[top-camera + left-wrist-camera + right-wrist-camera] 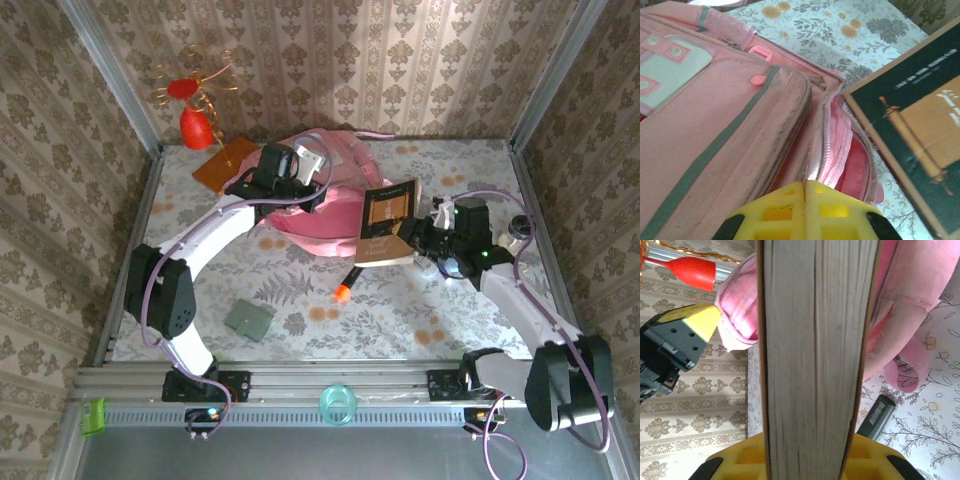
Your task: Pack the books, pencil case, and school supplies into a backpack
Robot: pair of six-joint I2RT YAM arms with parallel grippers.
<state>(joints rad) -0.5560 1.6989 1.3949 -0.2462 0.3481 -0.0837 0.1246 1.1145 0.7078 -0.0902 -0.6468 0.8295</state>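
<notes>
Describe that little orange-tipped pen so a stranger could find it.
Find the big pink backpack mid-table. Just in front of it, below the tilted brown book, lies a short marker. It alone is half black, half bright orange; the nearby grey-green square is flat and dull.

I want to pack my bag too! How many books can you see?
1: a thick dark-covered, brown-edged book gripped in the right jaws beside the soft pink backpack. Others may hide inside.
</notes>
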